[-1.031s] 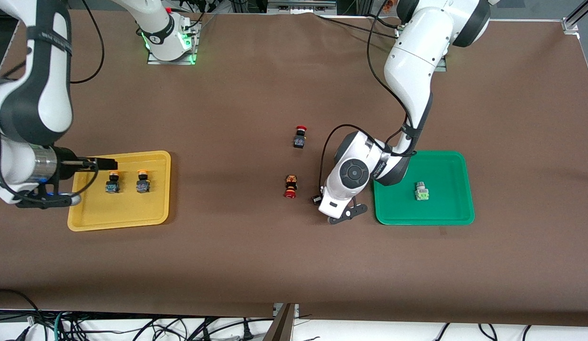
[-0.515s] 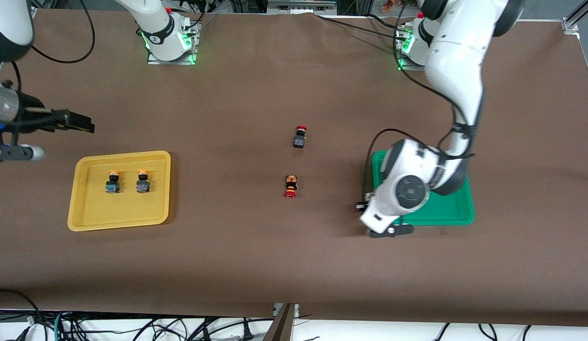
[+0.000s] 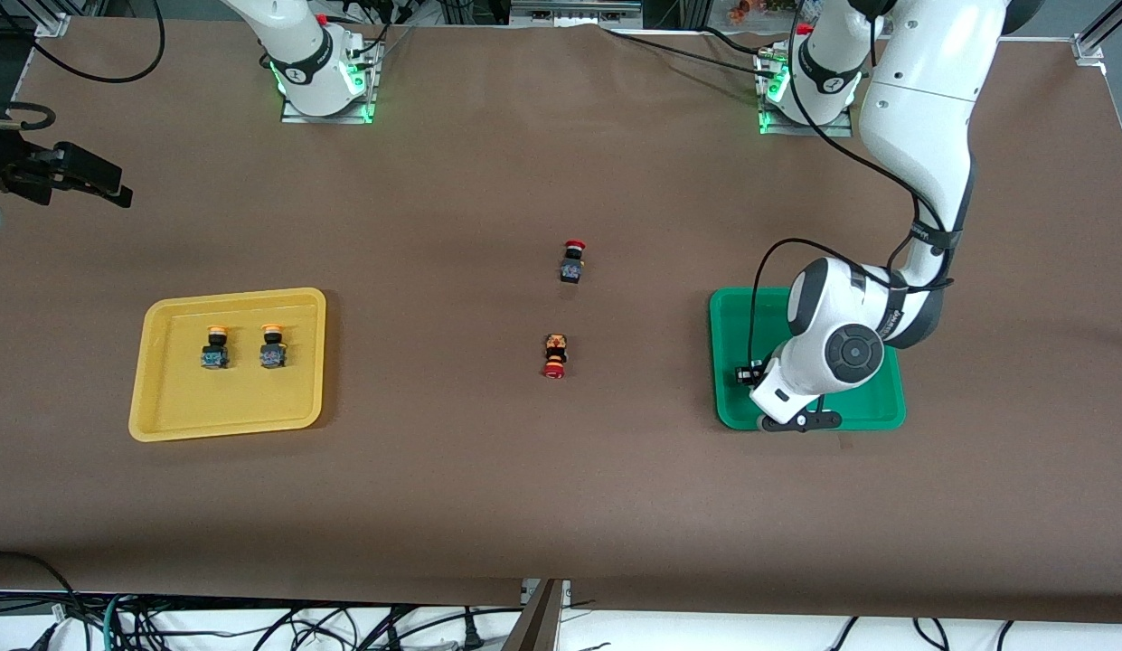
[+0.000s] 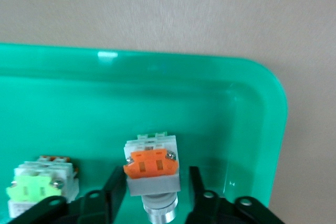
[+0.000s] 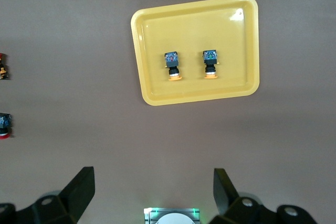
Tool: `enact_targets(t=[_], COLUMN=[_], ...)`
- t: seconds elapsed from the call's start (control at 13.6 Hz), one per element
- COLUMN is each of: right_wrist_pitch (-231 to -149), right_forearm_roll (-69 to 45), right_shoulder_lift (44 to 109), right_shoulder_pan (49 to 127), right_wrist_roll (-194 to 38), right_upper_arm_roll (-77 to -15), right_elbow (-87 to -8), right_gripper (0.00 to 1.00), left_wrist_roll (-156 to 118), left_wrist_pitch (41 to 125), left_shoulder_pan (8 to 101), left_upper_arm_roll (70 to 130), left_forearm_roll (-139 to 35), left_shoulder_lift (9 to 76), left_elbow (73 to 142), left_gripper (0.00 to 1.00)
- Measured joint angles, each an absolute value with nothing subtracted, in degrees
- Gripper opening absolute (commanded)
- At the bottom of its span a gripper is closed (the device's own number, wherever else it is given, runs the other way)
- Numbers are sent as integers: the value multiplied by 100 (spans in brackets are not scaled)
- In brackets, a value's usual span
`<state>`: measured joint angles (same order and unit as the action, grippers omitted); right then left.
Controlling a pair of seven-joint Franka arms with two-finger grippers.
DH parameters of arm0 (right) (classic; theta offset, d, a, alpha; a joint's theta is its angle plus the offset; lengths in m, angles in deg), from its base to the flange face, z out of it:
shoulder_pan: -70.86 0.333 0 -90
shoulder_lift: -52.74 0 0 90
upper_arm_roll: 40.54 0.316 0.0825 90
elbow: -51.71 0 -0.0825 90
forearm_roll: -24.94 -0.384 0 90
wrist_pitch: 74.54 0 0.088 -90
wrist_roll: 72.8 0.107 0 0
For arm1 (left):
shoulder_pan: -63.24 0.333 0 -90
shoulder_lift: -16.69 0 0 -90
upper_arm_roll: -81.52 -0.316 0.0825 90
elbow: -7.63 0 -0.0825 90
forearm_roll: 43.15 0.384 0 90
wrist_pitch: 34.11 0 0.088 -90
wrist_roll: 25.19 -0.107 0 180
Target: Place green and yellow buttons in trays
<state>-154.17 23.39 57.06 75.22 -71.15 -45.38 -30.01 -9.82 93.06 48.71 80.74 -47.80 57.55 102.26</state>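
The left gripper (image 3: 777,418) hangs low over the green tray (image 3: 877,411), at the side nearest the table's middle. In the left wrist view its fingers (image 4: 114,195) stand a little apart on either side of the orange block (image 4: 151,165), and whether they press it cannot be told. The green block (image 4: 38,188) lies just beside the orange one in the same tray; the arm hides both in the front view.

The yellow tray (image 3: 163,416) sits at the right arm's end of the table, at nine o'clock from the table's middle. Two yellow buttons (image 3: 215,348) (image 3: 272,346) lie in it side by side, close but apart, caps pointing to twelve o'clock.

Between the trays, near the middle, a red button (image 3: 553,356) lies with its cap at six o'clock. Farther from the camera, at twelve o'clock from it, a second red button (image 3: 572,262) lies with its cap at twelve.

The right gripper (image 3: 90,181) waits high over bare table at the right arm's end, fingers (image 5: 79,190) spread wide and holding nothing.
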Motion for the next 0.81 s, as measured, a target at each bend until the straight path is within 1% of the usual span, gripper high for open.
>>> enact_targets(t=[0.15,0.29,0.44,0.59,0.81], right_wrist_pitch=[-15439,-15461,-15474,-15474,-15495], right_forearm_roll=[2386,2513,2539,2542,2544], right_shoulder_lift=[5755,5787,5791,5801,5812], right_shoulder_pan=[7507,7508,7508,7507,7507], right_wrist_roll=[-7115,-7118,-7118,-7118,-7118], right_upper_arm_roll=[-4537,-4506,-4492,-4493,-4493], right_elbow=[-3008,-3008,-3008,-3008,-3008], right_gripper=[100,100,100,100,100], left_wrist_roll=[-982,-982,-982,-1162,-1746], left_wrist_pitch=[9245,8905,8203,7177,6332], left_shoulder_pan=[4877,4911,4968,5076,5273], left_upper_arm_roll=[8081,8077,8069,8055,7997], left_forearm_roll=[-4780,-4780,-4780,-4779,-4545], left_shoulder_lift=[5676,5421,5041,4590,3839], left_elbow=[10202,10124,9899,9566,9293], left_gripper=[100,100,100,100,100])
